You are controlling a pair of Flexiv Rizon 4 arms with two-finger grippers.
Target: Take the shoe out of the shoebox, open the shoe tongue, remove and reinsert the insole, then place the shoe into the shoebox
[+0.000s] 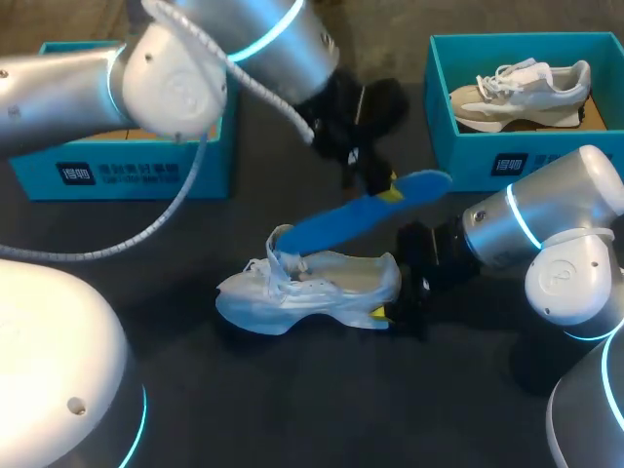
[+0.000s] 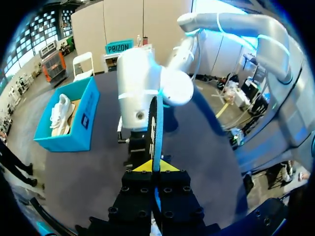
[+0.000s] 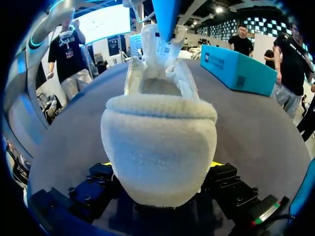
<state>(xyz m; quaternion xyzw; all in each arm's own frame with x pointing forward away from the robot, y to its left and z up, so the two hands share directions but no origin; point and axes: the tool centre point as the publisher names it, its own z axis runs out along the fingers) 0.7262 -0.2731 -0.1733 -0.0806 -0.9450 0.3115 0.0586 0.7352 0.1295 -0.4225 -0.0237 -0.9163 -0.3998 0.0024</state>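
Two steps seem done (shoe (image 1: 322, 288) out, tongue (image 3: 150, 46) open): fingers of the right gripper (image 1: 382, 314) clamp the shoe's heel on the desk (image 1: 292, 409), the left gripper (image 1: 388, 190) pinches the blue insole (image 1: 341, 222) slanting above its opening; reseating and boxing remain.

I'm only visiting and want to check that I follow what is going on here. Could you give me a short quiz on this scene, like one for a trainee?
1. True or false: the blue insole is held by the left gripper.
2. Multiple choice: the right gripper grips the white shoe at its: A) toe, B) heel, C) laces.
3. Fill in the blank: the second shoe lies inside an open blue ____.

Key: 1 true. 2 B. 3 shoebox.
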